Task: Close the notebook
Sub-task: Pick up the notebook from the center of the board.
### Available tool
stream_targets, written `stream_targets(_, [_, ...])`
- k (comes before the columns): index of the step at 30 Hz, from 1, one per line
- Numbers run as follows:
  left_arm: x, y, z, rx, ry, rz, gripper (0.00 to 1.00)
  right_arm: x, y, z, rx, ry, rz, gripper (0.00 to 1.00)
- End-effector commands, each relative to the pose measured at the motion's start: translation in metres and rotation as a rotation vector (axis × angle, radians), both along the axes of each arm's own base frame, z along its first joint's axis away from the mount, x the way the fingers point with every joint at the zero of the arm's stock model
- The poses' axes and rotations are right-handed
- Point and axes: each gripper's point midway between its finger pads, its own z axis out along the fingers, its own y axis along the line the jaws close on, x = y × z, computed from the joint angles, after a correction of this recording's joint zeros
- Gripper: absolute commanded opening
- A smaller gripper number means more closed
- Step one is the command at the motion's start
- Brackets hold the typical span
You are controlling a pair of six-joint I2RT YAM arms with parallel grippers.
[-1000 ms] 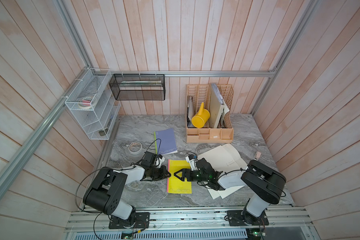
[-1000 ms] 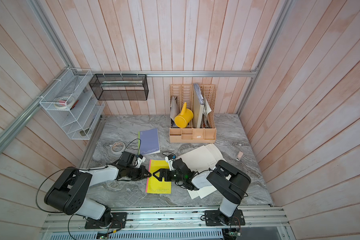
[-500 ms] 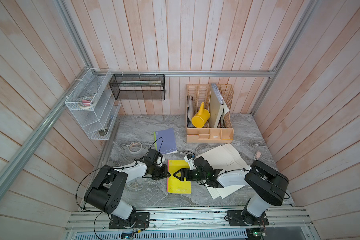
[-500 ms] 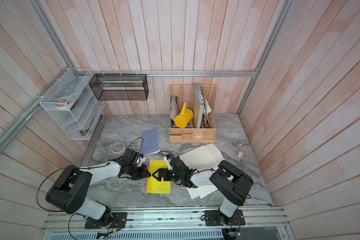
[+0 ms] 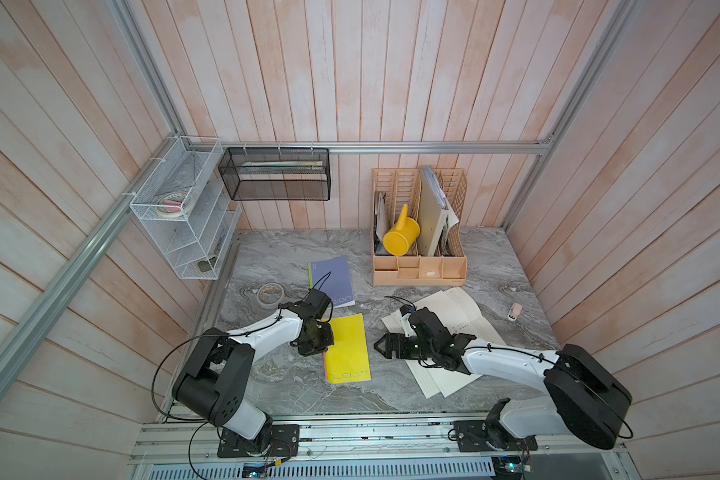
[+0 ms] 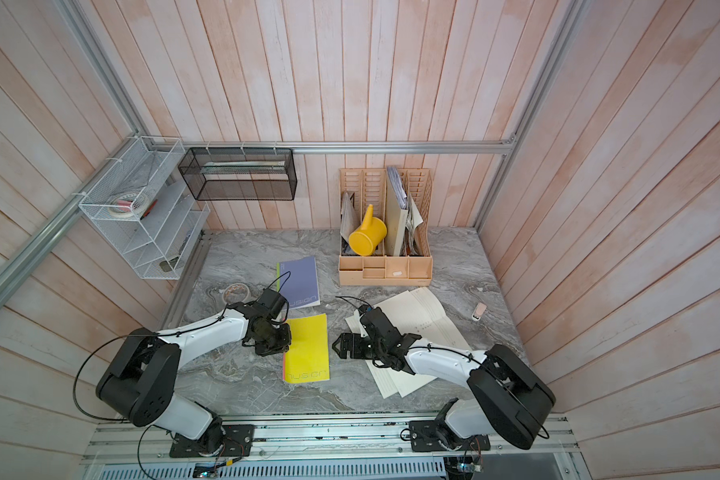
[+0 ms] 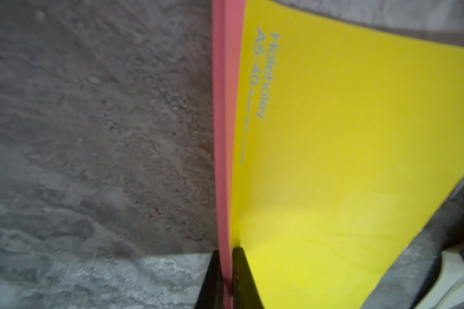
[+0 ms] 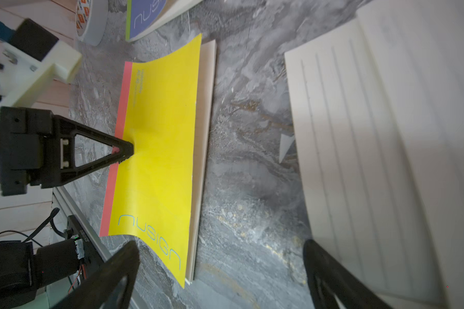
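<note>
The yellow notebook [image 5: 348,349] [image 6: 308,351] lies flat on the grey marble table [image 5: 391,390] with its front cover facing up. The cover bows up slightly, and cream page edges show along its right side in the right wrist view [image 8: 158,147]. My left gripper [image 5: 328,340] [image 6: 287,338] [image 7: 226,256] is shut on the pink spine strip at the notebook's left edge, and its tip also shows in the right wrist view [image 8: 126,151]. My right gripper [image 5: 377,345] [image 6: 335,345] [image 8: 221,244] is open with nothing between its fingers, just right of the notebook and apart from it.
A purple notebook [image 5: 332,280] and a tape roll [image 5: 270,293] lie behind the left gripper. Loose lined sheets [image 5: 445,332] lie under the right arm. A beige organizer [image 5: 418,270] with a yellow watering can [image 5: 400,239] stands at the back. A small pink eraser [image 5: 515,311] lies far right.
My right gripper has drawn back to the right, off the notebook's cover. The left gripper stays at the spine edge, and the notebook has shifted a little to the left and turned slightly.
</note>
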Motion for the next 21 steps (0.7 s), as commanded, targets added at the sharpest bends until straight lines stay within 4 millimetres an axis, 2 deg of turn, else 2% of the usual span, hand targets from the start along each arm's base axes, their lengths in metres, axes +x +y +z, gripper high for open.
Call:
stream_targets(1, [-0.039,0.048,-0.021,0.257,0.149,0.01,0.0,0.002,-0.02,0.0,-0.055,-0.013,-0.006,0.96])
stream_targets(9, [-0.028,0.053,0.022,0.335,0.109,-0.016,0.0,0.01,-0.037,0.003,-0.036,-0.025,-0.043,0.97])
stream_targets(13, [-0.015,0.033,0.044,0.241,0.073,-0.038,0.0,0.01,-0.036,0.007,-0.025,-0.034,-0.037,0.96])
stream_targets(19, [0.017,0.009,0.113,0.148,-0.043,-0.084,0.0,0.011,-0.037,0.008,-0.018,-0.038,-0.035,0.97])
stream_targets(21, [0.03,-0.002,0.143,0.113,-0.088,-0.104,0.0,0.011,-0.039,0.006,-0.021,-0.037,-0.038,0.96])
